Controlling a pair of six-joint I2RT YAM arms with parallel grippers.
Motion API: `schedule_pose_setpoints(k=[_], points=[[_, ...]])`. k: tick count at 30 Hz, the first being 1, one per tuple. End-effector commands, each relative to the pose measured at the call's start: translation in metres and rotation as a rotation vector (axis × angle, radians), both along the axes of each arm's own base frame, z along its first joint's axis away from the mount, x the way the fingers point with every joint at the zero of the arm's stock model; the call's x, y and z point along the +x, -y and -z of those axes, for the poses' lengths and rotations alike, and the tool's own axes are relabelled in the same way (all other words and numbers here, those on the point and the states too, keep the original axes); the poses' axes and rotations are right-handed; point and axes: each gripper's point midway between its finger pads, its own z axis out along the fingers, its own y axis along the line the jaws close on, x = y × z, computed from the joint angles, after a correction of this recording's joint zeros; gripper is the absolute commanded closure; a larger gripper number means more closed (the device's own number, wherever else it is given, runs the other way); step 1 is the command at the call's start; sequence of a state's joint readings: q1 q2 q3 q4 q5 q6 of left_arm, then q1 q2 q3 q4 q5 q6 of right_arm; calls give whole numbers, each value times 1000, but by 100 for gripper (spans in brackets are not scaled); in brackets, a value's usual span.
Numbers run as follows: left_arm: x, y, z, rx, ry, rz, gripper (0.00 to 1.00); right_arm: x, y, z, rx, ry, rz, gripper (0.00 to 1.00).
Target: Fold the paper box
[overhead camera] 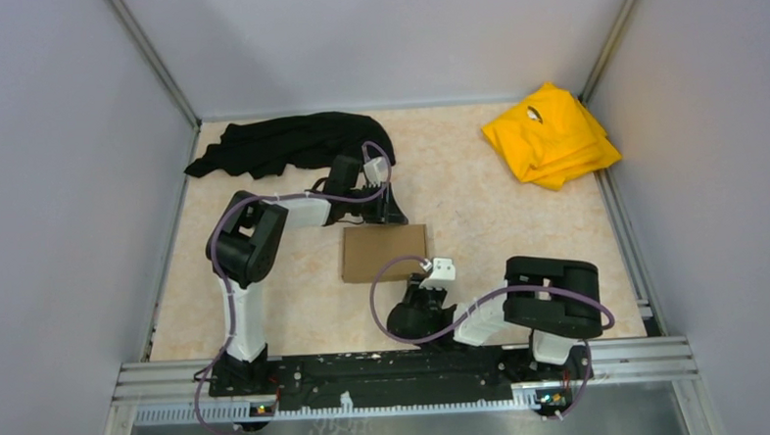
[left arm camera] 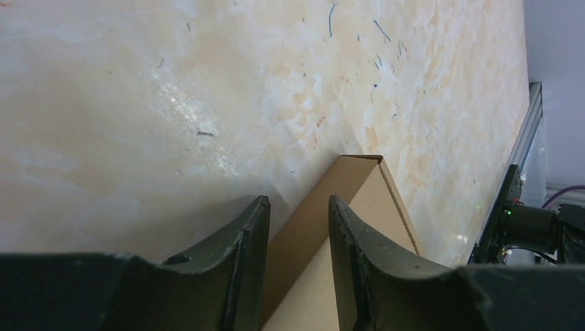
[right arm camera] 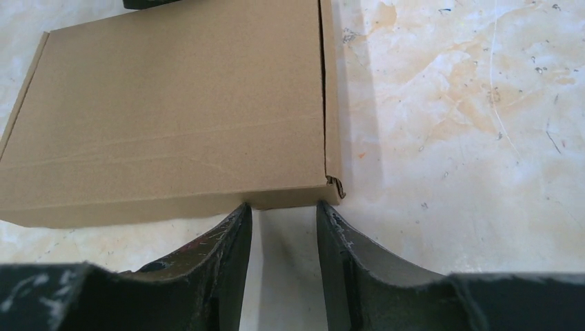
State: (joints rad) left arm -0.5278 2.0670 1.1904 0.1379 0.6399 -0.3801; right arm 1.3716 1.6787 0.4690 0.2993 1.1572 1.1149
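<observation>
Brown cardboard paper box (overhead camera: 384,253) lies flat at mid-table, lid down, already a shallow closed mailer. Black cloth (overhead camera: 290,141) sits at 11 o'clock and yellow cloth (overhead camera: 551,134) at 2 o'clock, both well apart from it.

Left gripper (left arm camera: 298,201) is at the box's 12 o'clock edge with its jaws partway apart. Cardboard fills the gap between them, running out to a corner. Cannot tell whether the pads pinch it or just straddle it.

Right gripper (right arm camera: 283,207) is at the box's 5 o'clock corner. Its jaws are apart with bare table (right arm camera: 448,138) showing between them, tips just beside the near edge, grasping nothing.

Step, as a judgement: folding looks nearly done and this is the final closing and seating. The side wall (right arm camera: 334,103) shows a dark seam against the lid, and its near end stands slightly proud with a ragged tip.

Next move likely needs the right jaws to press that near wall in while the left side braces the far edge. Otherwise the light box could slide on the smooth tabletop.
</observation>
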Motion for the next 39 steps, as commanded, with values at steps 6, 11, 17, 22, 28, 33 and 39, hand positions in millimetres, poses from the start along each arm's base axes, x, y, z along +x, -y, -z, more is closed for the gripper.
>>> schedule_pose_setpoints(k=[6, 11, 17, 22, 28, 33, 39], points=[[-77, -23, 68, 163, -241, 83, 55, -12, 29, 81, -120, -350, -100, 58], [-61, -47, 69, 175, -242, 6, 53, -23, 46, 73, -123, -384, -110, 56], [-47, -75, 59, 163, -233, -62, 53, -21, 65, 71, -90, -448, -82, 55], [-53, -87, 59, 164, -236, -86, 53, 6, 70, 66, -106, -458, -59, 54], [-60, -96, 66, 163, -249, -111, 53, 27, 64, 67, -118, -484, -85, 54], [-59, -102, 64, 165, -244, -130, 53, 14, 73, 60, -29, -492, -97, 65], [-52, -107, 60, 173, -231, -144, 53, 7, 75, 35, 127, -467, -122, 94]])
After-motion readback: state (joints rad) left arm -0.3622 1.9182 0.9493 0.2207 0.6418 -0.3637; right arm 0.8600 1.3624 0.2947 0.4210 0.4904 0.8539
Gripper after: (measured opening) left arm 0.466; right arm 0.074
